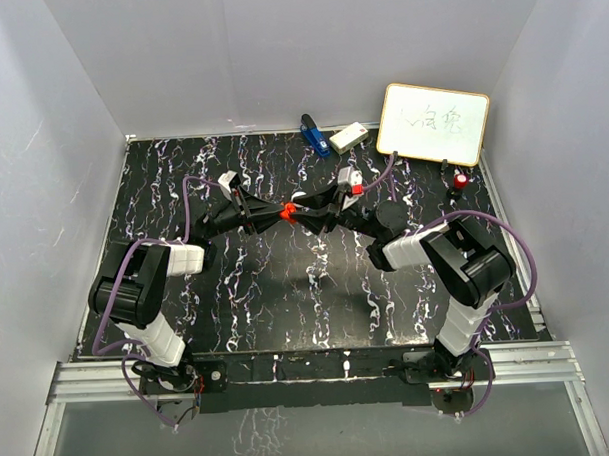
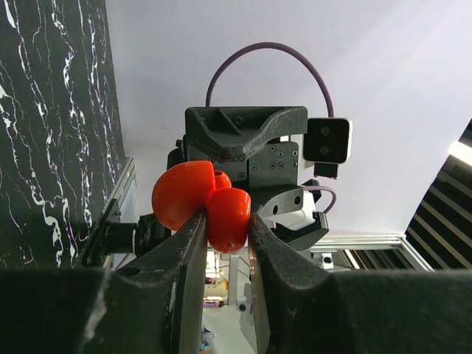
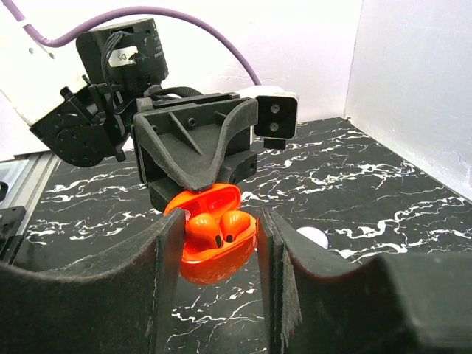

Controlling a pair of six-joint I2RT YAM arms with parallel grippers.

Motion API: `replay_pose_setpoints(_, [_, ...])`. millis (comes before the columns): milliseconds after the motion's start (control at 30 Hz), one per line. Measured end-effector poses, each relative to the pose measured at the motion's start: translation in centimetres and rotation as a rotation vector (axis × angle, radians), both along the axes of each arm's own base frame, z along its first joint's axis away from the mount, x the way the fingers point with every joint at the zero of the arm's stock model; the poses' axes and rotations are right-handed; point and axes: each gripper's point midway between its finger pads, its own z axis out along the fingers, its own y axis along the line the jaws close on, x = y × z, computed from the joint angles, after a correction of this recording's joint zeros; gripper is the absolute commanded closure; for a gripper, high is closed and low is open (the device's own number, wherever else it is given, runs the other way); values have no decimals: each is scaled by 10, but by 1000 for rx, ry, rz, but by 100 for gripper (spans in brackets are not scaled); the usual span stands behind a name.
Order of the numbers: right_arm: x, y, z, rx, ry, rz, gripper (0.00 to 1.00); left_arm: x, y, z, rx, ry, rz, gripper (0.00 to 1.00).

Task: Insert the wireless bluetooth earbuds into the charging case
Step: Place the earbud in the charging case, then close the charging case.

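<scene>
Where the case is: charging case (image 3: 217, 251), orange-red, held in the air above the middle of the table (image 1: 287, 299), between the two arms; lid hinged open.
Earbuds: two orange-red earbuds (image 3: 221, 225) sit side by side in the wells of the case, stems down, as the right wrist view shows.
Left gripper: left gripper (image 2: 227, 225) pinches the case; its fingers (image 2: 184, 258) press on the body from both sides.
Right gripper: right gripper (image 3: 221, 243) faces the open case; its fingers (image 3: 166, 258) stand spread, one on each side of the case. They carry nothing, and look just clear of the case rather than gripping it.
Done, by judgement: both earbuds appear to be in place, so the inserting itself looks finished or very nearly so.
Left, by judgement: perhaps a check that each earbud is fully seated. Whether they sit flush cannot be told from these views. Closing the lid and setting the case down may follow.
Far right corner: whiteboard (image 1: 433, 123) with faint scribbles.
Right edge, near the whiteboard: red-capped marker (image 1: 461, 180).
Far edge, middle: small white box (image 1: 348, 137) just beside a blue object (image 1: 311, 131).
Unidentified: white round thing (image 3: 313, 237) on the table, partly hidden behind the right finger.
</scene>
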Motion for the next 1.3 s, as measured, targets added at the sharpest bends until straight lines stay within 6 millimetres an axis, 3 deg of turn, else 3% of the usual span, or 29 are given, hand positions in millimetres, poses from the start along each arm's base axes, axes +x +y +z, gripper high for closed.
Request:
replay_pose_setpoints(267, [1,-13,8,11,-3,-27,56,0,0,0,-3,-13,0,100])
replay_pose_setpoints(600, [9,-28,24,47,-12,-97,58,6,-2,-18,7,37,0,100])
replay_pose_setpoints(933, [25,-60,31,-51,88,-397,51,27,-3,-10,0,12,59,100])
replay_pose_setpoints(1033, [12,-57,10,-110,110,-435,46,37,-3,-12,4,10,101,100])
replay_pose_setpoints(1300, [-10,-52,-91,-266,194,-492,45,57,-3,-16,-25,64,221,100])
